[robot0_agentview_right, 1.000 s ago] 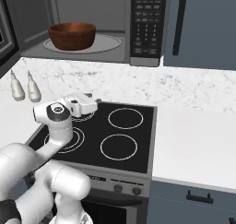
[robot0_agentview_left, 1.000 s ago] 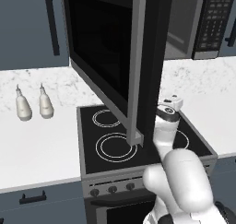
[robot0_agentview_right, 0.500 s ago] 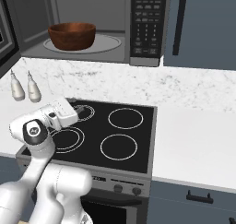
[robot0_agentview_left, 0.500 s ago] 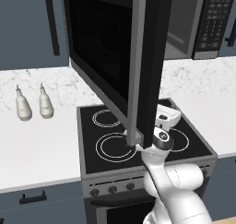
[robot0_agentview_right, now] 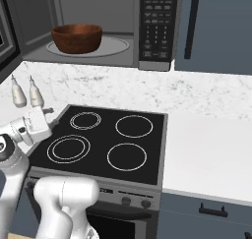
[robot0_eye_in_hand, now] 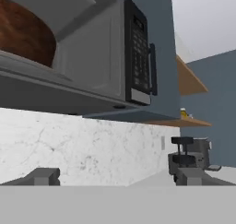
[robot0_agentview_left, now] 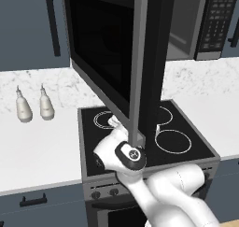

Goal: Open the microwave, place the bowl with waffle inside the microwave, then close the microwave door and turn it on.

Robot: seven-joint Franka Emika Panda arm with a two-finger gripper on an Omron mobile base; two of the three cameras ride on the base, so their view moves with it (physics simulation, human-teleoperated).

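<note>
Left base view: the wide dark-glass microwave door (robot0_agentview_left: 112, 62) stands swung open; the arm has dropped lower beside its edge.

Right base view: the glossy reddish-brown bowl (robot0_agentview_right: 77, 38) sits inside the black-and-grey steel microwave (robot0_agentview_right: 98, 26); the gripper (robot0_agentview_right: 47, 116), fingers spread and empty, has retreated left over the black stovetop (robot0_agentview_right: 106, 144).

Hand view: the keypad (robot0_eye_in_hand: 139, 48) is ahead; closing the door likely comes next.

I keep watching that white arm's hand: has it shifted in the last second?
Yes. The end effector has swung left across the black four-ring stovetop, from the middle toward its left edge, near the two pale shakers.
</note>
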